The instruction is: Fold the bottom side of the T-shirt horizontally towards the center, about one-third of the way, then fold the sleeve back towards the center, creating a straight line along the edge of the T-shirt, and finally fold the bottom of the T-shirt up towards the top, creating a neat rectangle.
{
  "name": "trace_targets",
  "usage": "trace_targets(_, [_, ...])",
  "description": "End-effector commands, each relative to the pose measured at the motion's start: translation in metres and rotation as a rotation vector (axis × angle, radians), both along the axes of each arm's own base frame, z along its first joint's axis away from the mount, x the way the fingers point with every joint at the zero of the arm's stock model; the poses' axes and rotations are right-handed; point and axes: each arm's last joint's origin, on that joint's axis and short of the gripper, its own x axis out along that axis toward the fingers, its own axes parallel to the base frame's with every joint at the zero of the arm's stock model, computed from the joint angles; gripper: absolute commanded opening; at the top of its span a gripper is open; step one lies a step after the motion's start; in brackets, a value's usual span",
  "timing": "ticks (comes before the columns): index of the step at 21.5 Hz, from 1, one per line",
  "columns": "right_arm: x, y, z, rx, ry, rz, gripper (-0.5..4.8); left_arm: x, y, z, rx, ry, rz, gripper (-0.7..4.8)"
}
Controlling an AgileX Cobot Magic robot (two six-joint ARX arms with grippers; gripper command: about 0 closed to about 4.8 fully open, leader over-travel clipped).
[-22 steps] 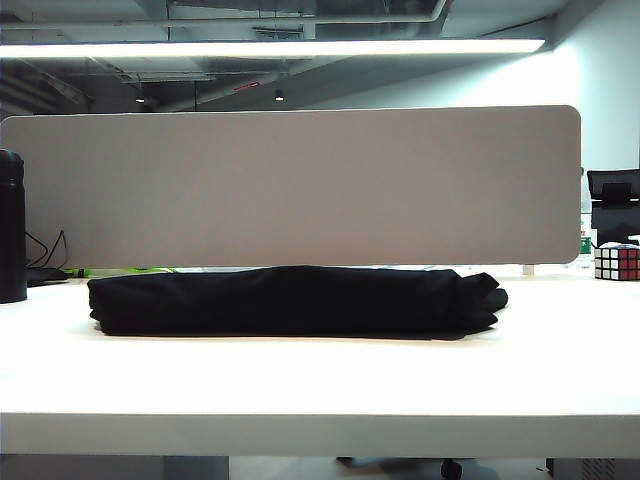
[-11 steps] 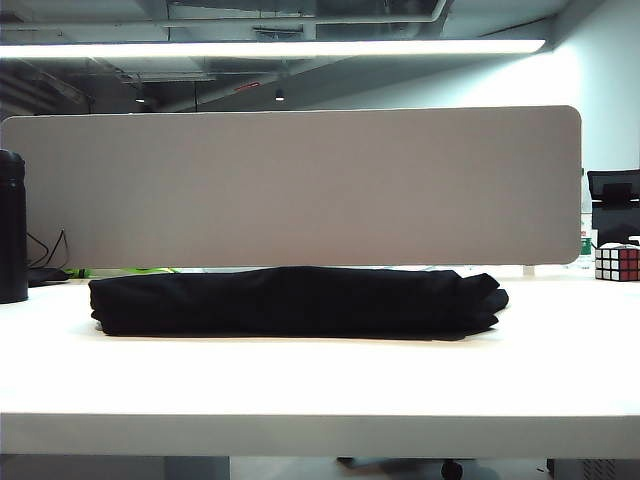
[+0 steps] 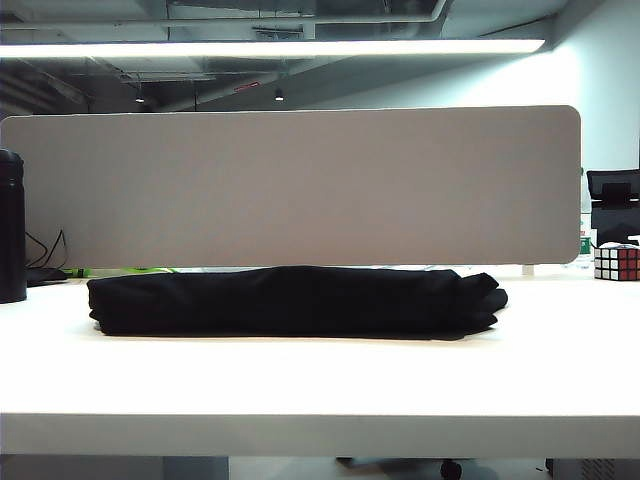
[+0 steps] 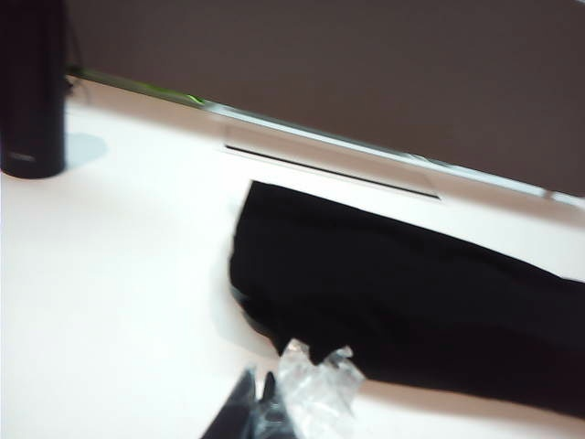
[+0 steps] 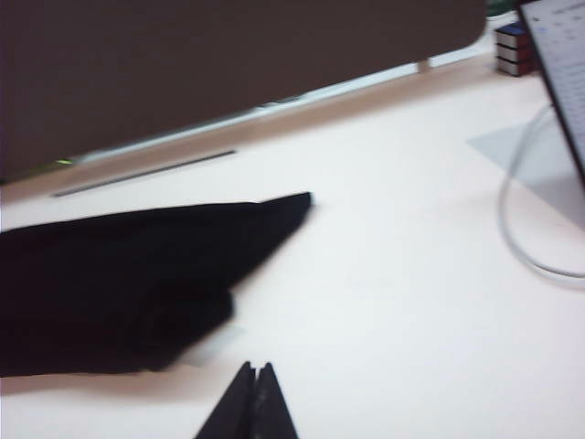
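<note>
The T-shirt [image 3: 290, 300] lies folded into a long, low black bundle across the middle of the white table [image 3: 320, 385]. Its sleeve and bottom edge are tucked into the folds and cannot be told apart. Neither gripper shows in the exterior view. In the left wrist view my left gripper [image 4: 260, 375] is shut, hovering just short of one end of the T-shirt [image 4: 411, 302]; a crumpled scrap of clear film [image 4: 315, 389] sits against its fingertips. In the right wrist view my right gripper [image 5: 257, 366] is shut and empty, over bare table beside the T-shirt's [image 5: 119, 283] other end.
A grey partition panel [image 3: 290, 185] stands along the table's back edge. A black bottle [image 3: 12, 225] stands at the far left. At the far right are a Rubik's cube [image 3: 617, 262], a white cable [image 5: 526, 229] and a screen's edge [image 5: 562, 64].
</note>
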Motion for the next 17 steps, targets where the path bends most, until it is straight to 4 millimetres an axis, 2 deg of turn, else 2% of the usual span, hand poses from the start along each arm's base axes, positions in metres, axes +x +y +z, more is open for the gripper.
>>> trace_targets(1, [0.003,-0.003,-0.009,-0.038,0.012,-0.090,-0.04,0.003,0.000,0.001,-0.002,-0.082,0.037,-0.05])
trace_targets(4, [0.007,-0.006,-0.020,-0.079,0.033,-0.139,-0.04,0.005,0.000,-0.003,0.004,-0.102,0.066,-0.05])
trace_targets(12, [0.012,-0.009,-0.031,-0.122,0.015,-0.189,-0.04,0.011,0.000,-0.022,-0.019,-0.106,0.097,-0.05])
trace_targets(17, [0.017,-0.009,-0.049,-0.125,0.021,-0.178,-0.04,0.011,0.000,-0.021,0.035,-0.116,0.097,-0.05])
